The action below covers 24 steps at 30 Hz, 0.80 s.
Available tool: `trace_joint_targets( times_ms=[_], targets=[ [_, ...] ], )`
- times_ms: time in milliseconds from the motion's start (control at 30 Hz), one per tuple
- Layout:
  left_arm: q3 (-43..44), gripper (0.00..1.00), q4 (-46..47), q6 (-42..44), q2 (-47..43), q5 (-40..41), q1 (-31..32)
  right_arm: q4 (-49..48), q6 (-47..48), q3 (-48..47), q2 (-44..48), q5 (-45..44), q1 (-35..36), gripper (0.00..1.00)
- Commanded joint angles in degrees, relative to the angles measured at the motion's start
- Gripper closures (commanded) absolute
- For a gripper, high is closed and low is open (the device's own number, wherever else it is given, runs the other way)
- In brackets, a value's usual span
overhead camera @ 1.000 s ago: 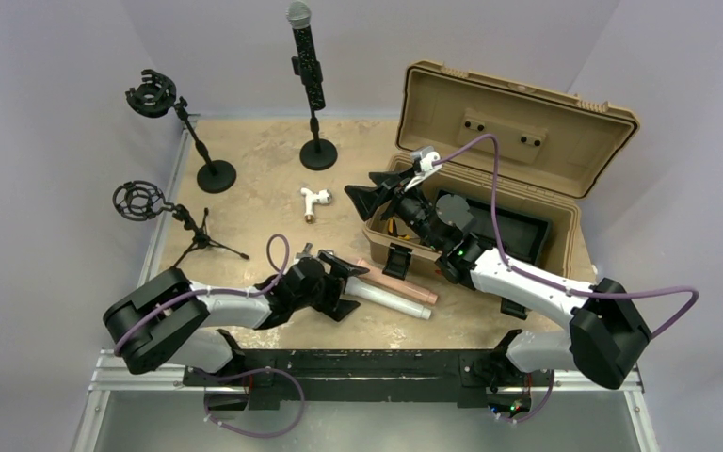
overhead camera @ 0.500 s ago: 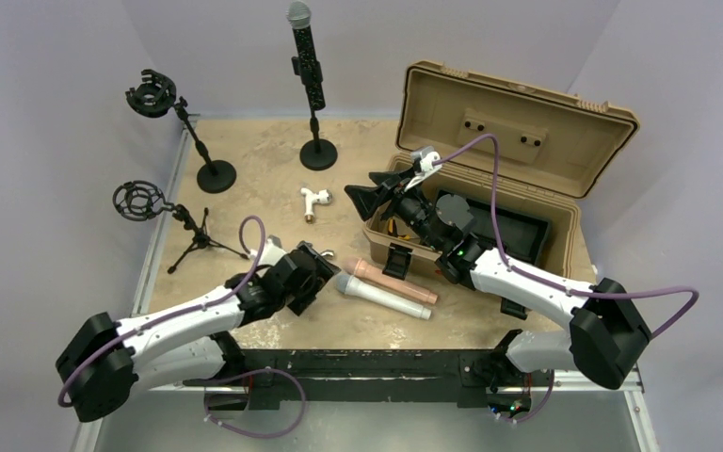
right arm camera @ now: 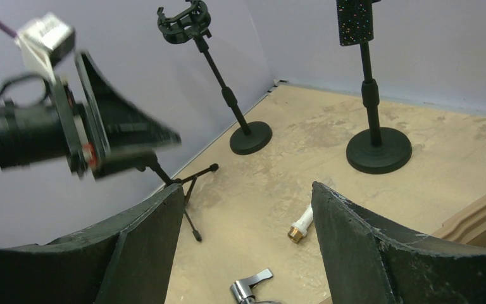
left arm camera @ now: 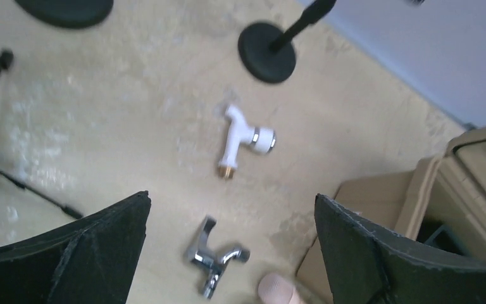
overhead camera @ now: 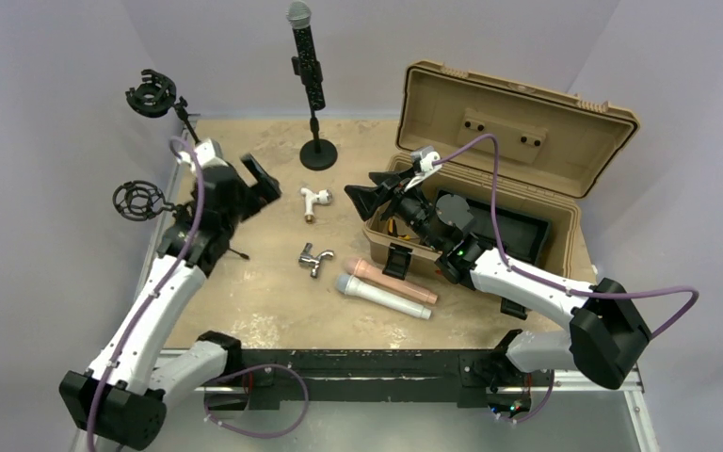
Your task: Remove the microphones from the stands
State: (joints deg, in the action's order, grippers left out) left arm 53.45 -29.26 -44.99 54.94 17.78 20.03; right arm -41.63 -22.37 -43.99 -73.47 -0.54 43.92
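At far left, empty mounts: a tall stand (overhead camera: 153,94) and a tripod stand (overhead camera: 138,200) carry bare shock mounts. Nothing is to be taken from either.
Left gripper (left arm camera: 232,199): it is held high over the table (overhead camera: 264,282), with jaws wide apart and nothing between them.
Microphone (overhead camera: 306,56): it is seated upright, grille up, in the clip of its stand (overhead camera: 313,121) at the back middle of the table.
Grip: the black body is best taken above the clip, squarely across. It should then be drawn up along its own axis, not pulled sideways.
Stand: it is judged top-heavy, so tipping is likely unless the pole or round base is steadied.
Clutter: a white fitting (overhead camera: 315,200) and a chrome tap (overhead camera: 313,257) lie in front of the base and are to be cleared on approach.
Right gripper (right arm camera: 247,187): its jaws are spread and empty beside the open case (overhead camera: 527,122). It could be brought to the pole as a brace.
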Motion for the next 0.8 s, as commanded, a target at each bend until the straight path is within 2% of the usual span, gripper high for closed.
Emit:
trace_joint_targets(
  times_ms=[0,100,167,267,367,533,667,767],
  targets=[
    [10.26,0.0,5.51,11.21,3.14,-10.61,-12.1,-2.17,0.04,-0.22,0.16,-0.56,-0.15,0.28],
    [16.21,0.0,6.81,4.42,7.93,-16.13,-23.34,-1.94,0.16,-0.27,0.21,-1.06,-0.15,0.28],
    [18.84,0.0,9.45,-3.03,12.3,-20.33,-29.74,-1.81,0.3,-0.31,0.26,-1.26,-0.15,0.28],
    [20.37,0.0,16.91,-9.53,17.87,-25.26,-35.77,-1.77,0.38,-0.31,0.46,-1.31,-0.2,0.28],
    [20.23,0.01,24.26,-13.9,22.34,-24.22,-38.26,-1.79,0.4,-0.22,0.68,-1.42,-0.15,0.28],
    [21.62,0.08,31.86,-20.97,30.31,-22.86,-40.66,-1.79,0.4,-0.22,0.62,-1.36,-0.2,0.28],
    [21.7,0.09,36.59,-21.55,32.92,-21.12,-40.88,-1.88,0.44,-0.22,0.44,-1.24,-0.17,0.28],
    [22.29,0.09,35.14,-21.37,33.65,-18.69,-40.94,-1.92,0.38,-0.29,0.27,-1.3,-0.2,0.28]
  ],
)
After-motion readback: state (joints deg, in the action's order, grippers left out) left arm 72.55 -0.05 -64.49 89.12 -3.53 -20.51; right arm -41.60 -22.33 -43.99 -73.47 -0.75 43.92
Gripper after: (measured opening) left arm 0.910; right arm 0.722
